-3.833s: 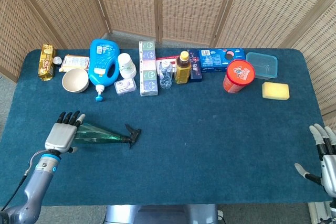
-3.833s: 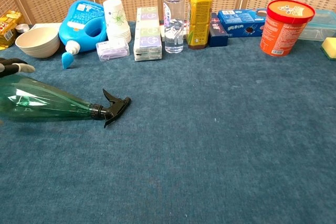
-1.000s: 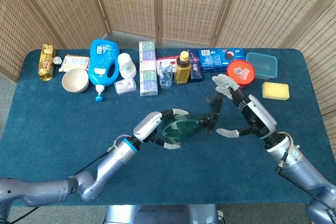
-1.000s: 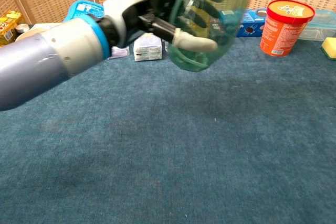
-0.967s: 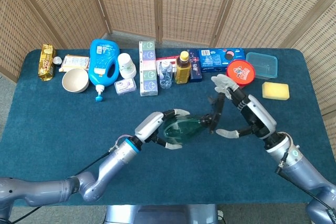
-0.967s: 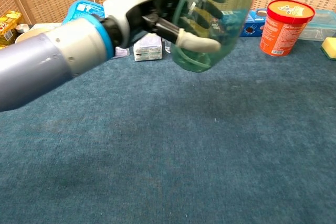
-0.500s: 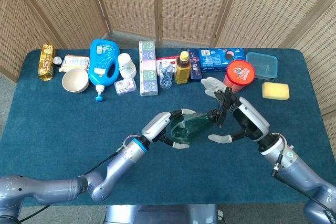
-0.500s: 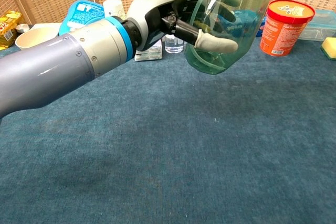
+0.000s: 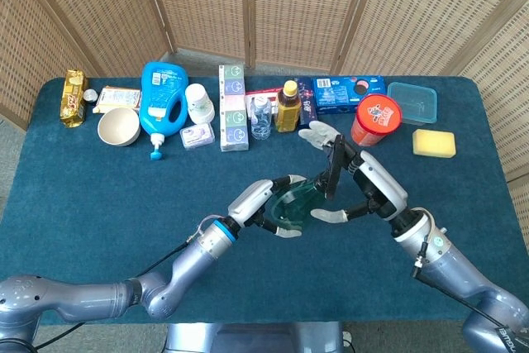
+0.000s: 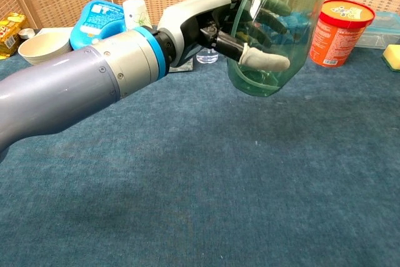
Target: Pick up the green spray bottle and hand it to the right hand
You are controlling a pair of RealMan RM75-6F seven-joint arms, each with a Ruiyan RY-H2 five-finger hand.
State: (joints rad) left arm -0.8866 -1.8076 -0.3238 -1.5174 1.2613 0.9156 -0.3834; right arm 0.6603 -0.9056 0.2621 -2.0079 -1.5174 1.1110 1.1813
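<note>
The green spray bottle (image 9: 302, 197) was cut off at the chest view's top edge. The left hand (image 9: 263, 202) gripped its body; the right hand (image 9: 354, 183) spread open around its black nozzle end.

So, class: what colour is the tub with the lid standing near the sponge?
The tub is orange-red with a red lid; the chest view shows it best.

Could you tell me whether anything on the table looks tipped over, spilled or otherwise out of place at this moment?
Nothing looks spilled or damaged. The large blue detergent jug lies flat on the blue tablecloth instead of standing, which may be deliberate. The clear green spray bottle is tilted in mid-air only because the left hand holds it near the spread right hand.
</note>
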